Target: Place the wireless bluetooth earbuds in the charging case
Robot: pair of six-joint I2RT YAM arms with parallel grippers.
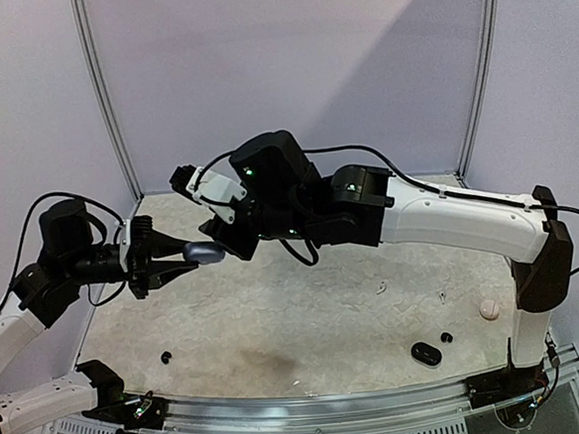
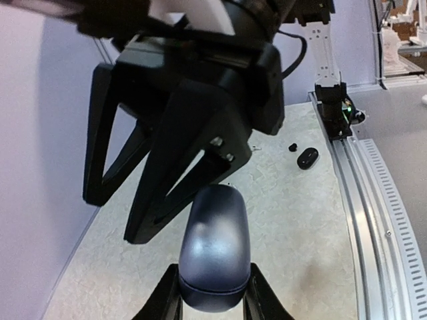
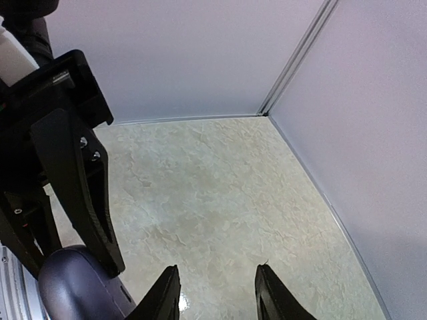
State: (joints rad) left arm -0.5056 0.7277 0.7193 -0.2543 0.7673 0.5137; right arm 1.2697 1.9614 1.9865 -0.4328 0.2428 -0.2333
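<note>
My left gripper (image 1: 195,255) is shut on a dark blue-grey charging case (image 1: 206,253), held above the table's left side. In the left wrist view the case (image 2: 215,247) sits between my fingers with its lid seam closed. My right gripper (image 1: 223,237) hovers just right of the case, open and empty; its black fingers (image 2: 180,167) hang over the case's far end. In the right wrist view my right gripper (image 3: 217,293) has only table between its jaws, and the case (image 3: 70,290) is at the lower left. Loose earbuds lie on the table: black ones (image 1: 165,357) (image 1: 446,337) and a pale one (image 1: 489,309).
A black oval object (image 1: 425,353), larger than the buds, lies near the front right; it also shows in the left wrist view (image 2: 307,159) next to a small black bud (image 2: 292,147). A metal rail (image 1: 313,409) runs along the near edge. Walls close the back and sides.
</note>
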